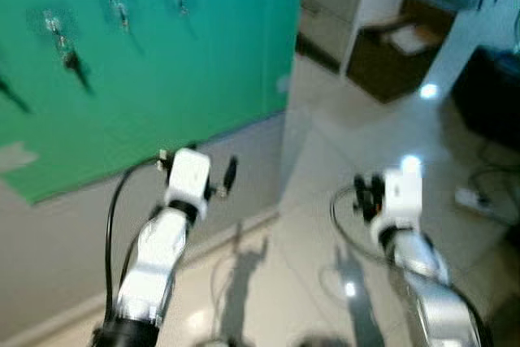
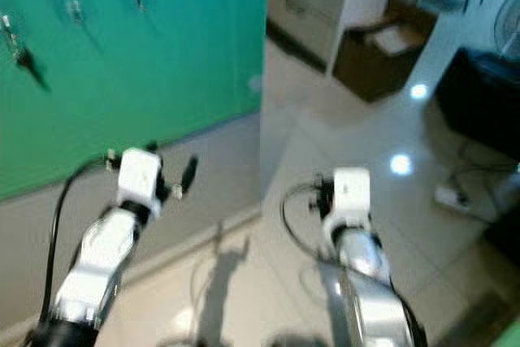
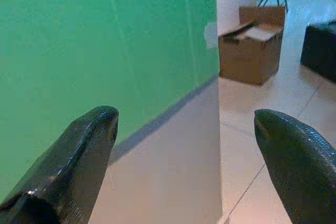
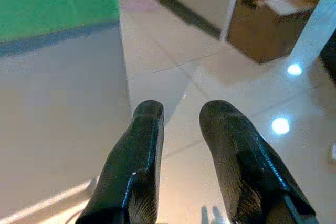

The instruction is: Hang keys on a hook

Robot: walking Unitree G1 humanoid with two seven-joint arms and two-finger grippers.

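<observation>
Green wall panel (image 1: 162,62) at far left carries three hooks; keys (image 1: 71,61) hang from the leftmost hook (image 1: 54,23). The left gripper (image 3: 184,129), spread wide and empty, faces it. The right gripper (image 4: 181,114), nearly closed and empty, hovers over floor tiles (image 4: 173,61)

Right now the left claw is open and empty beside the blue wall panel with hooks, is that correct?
Not quite: the wall panel is green, not blue, as the left eye view shows. The left claw is indeed open and empty beside it, and the hooks are there.
</observation>
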